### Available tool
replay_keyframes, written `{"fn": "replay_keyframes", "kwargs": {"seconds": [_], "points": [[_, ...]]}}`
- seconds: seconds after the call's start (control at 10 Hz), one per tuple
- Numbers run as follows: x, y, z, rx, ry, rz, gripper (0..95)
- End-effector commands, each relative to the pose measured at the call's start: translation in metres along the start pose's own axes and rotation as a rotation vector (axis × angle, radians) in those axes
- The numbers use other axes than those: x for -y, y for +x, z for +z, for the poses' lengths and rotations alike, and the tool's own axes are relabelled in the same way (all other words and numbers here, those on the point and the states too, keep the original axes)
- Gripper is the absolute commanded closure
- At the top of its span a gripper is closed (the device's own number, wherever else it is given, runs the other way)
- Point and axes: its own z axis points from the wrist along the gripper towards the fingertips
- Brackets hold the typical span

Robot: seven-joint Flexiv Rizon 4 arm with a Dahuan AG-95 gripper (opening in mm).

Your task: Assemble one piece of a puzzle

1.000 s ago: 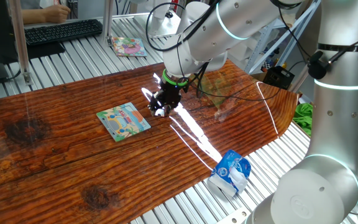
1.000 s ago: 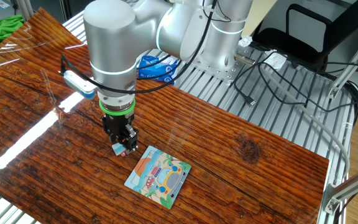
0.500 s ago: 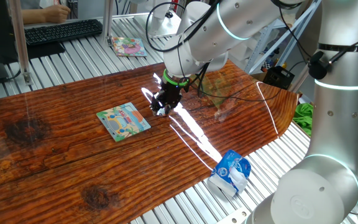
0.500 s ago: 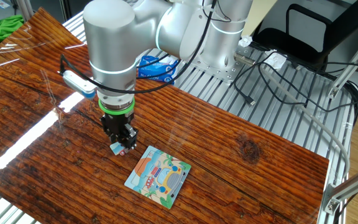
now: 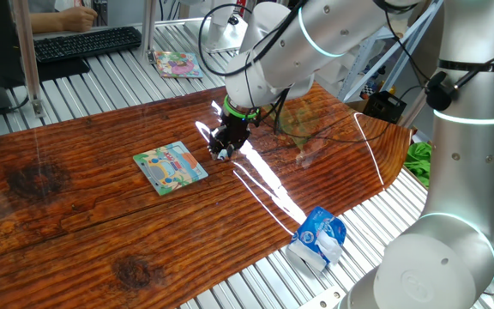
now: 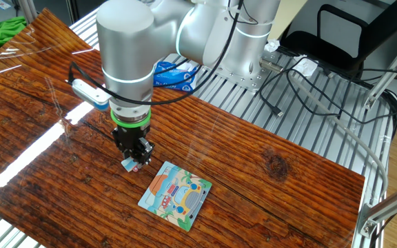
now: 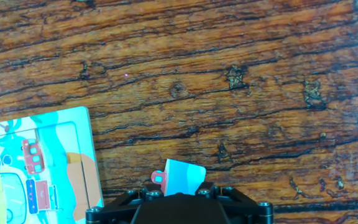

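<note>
My gripper [image 5: 222, 152] hangs just above the wooden table [image 5: 75, 223], to the right of the puzzle [image 5: 170, 167]. It is shut on the piece [image 7: 180, 176], a small whitish flat bit with a pink knob that sticks out past the fingers in the hand view. The piece also shows at the fingertips in the other fixed view [image 6: 129, 164]. The puzzle is a flat square board with a teal border and a cartoon picture; it lies flat on the table [image 6: 176, 194], and its right edge shows at the left of the hand view [image 7: 36, 162]. The piece is clear of the puzzle.
A blue and white packet [image 5: 318, 237] lies at the table's front right edge. A pinkish picture booklet [image 5: 177, 63] lies on the metal slats behind the table. A keyboard [image 5: 84, 41] and a person's hand are at the far back left.
The gripper with the piece has stayed in about the same place; the puzzle has not moved.
</note>
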Motion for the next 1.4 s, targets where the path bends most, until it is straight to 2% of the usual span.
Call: {"fn": "replay_keyframes", "kwargs": {"seconds": [0.1, 0.4, 0.5, 0.6, 0.8, 1.1, 1.4], "points": [[-0.001, 0.0, 0.001, -0.004, -0.005, -0.003, 95.0], [-0.001, -0.001, -0.002, -0.012, -0.037, -0.027, 95.0], [-0.002, -0.002, -0.006, -0.02, -0.036, -0.036, 95.0], [-0.003, -0.003, -0.007, -0.016, -0.046, -0.038, 95.0], [-0.008, -0.005, -0.008, -0.012, -0.047, -0.054, 95.0], [-0.021, -0.01, -0.012, -0.009, -0.047, -0.066, 95.0], [-0.04, -0.017, -0.021, 0.001, -0.049, -0.073, 95.0]]}}
